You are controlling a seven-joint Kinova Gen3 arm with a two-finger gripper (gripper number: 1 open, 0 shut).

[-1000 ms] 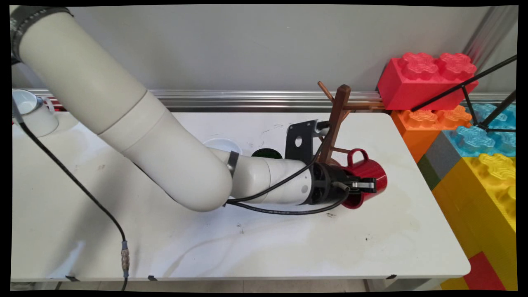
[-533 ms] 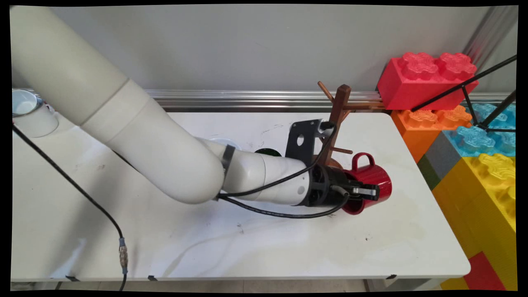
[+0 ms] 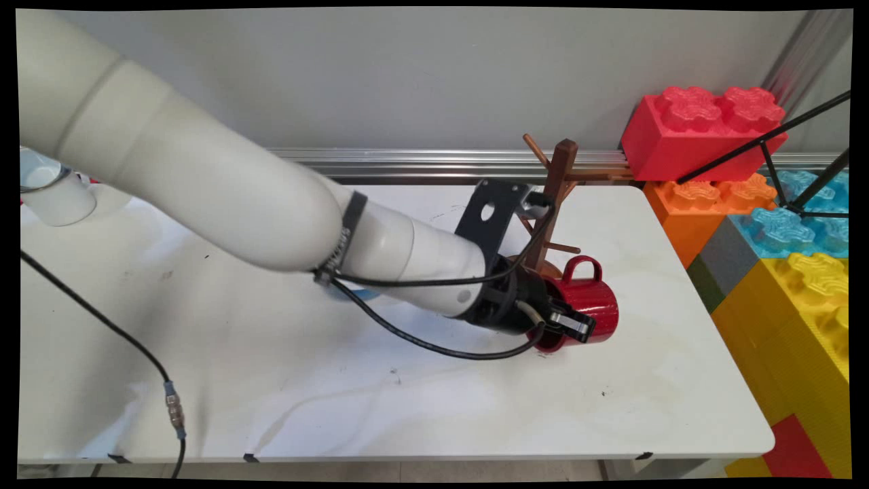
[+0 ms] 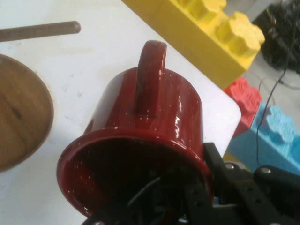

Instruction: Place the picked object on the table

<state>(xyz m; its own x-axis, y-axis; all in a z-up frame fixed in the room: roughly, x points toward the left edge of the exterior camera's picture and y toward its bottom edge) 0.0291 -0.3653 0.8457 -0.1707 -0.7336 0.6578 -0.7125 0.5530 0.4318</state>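
Red enamel, speckled, is what the gripper (image 3: 569, 324) has hold of: a red mug (image 3: 584, 309) lying over on its side, mouth turned toward the arm and handle pointing up, with one black finger outside the wall and the other reaching in through the rim, the pair clamped on that wall. In the hand view the mug (image 4: 145, 154) fills the middle, its handle rising from the top of the body and its dark mouth facing the camera, while the finger (image 4: 234, 187) presses against the rim at the lower right. The mug sits low over the white table (image 3: 407, 394), toward its right part, though whether it touches the surface cannot be told. Just behind it stands a brown wooden mug tree (image 3: 553, 204) with pegs sticking out, its round wooden base (image 4: 21, 112) close beside the mug and one peg (image 4: 40, 30) above that. A white cup (image 3: 47, 193) stands at the far left of the table. Big toy bricks are stacked off the right end: a red brick (image 3: 699, 129) on top, a yellow brick (image 3: 801, 312) nearest the table's edge
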